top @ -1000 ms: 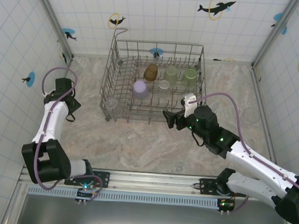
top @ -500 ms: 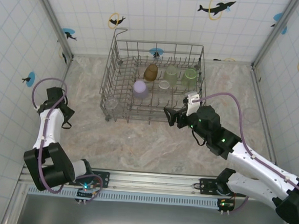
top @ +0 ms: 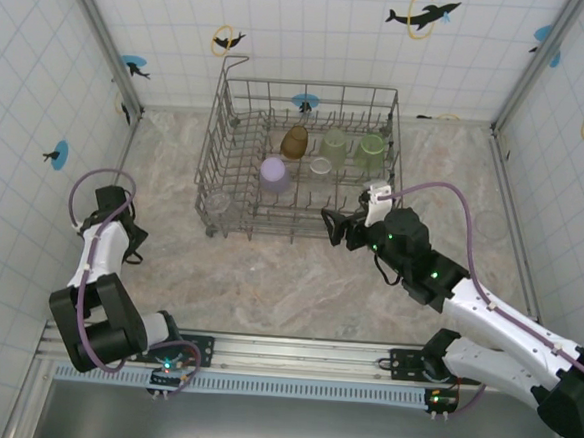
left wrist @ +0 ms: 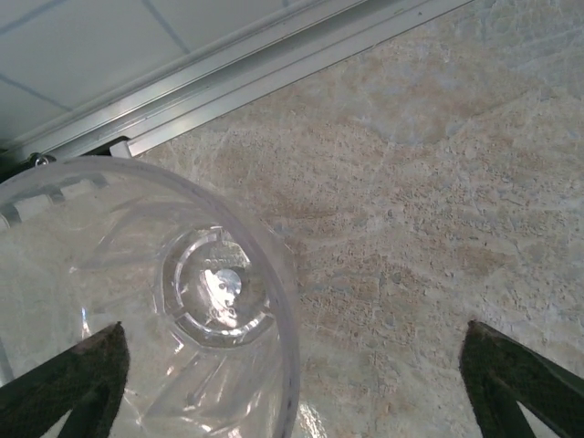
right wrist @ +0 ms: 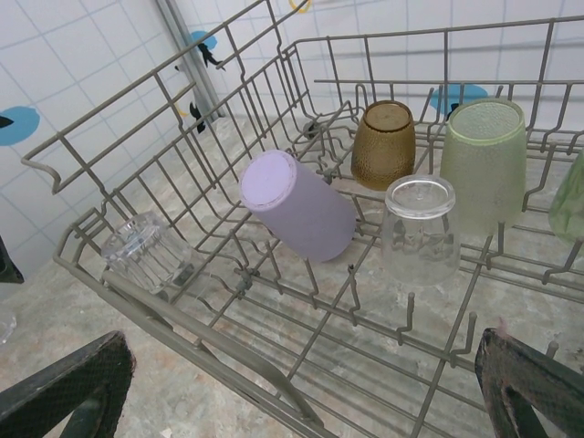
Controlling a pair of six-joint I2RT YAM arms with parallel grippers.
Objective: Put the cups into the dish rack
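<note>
While the left fingers (left wrist: 68,379) stand wide apart near the left wall, a loose clear cup (left wrist: 155,301) sits on the tabletop (left wrist: 438,182) between them, close to one finger and not clamped. The right fingers (right wrist: 64,392) are spread fully and empty at the near right corner of the dish rack (top: 217,144). The rack holds a tilted lavender cup (right wrist: 301,214), an amber cup (right wrist: 385,144), two green cups (right wrist: 482,164), a rim-down clear cup (right wrist: 420,228) and, at its near left corner, another clear cup (right wrist: 141,251).

— Where's the dish rack (top: 217,149)?
— On the table (top: 268,277), toward the back wall (top: 315,30).
— And inside?
— Cups (top: 321,167) cluster in its middle; the corner cup (top: 216,206) sits near-left.
— Outside?
— A loose cup (left wrist: 182,292), at the table's far left.
</note>
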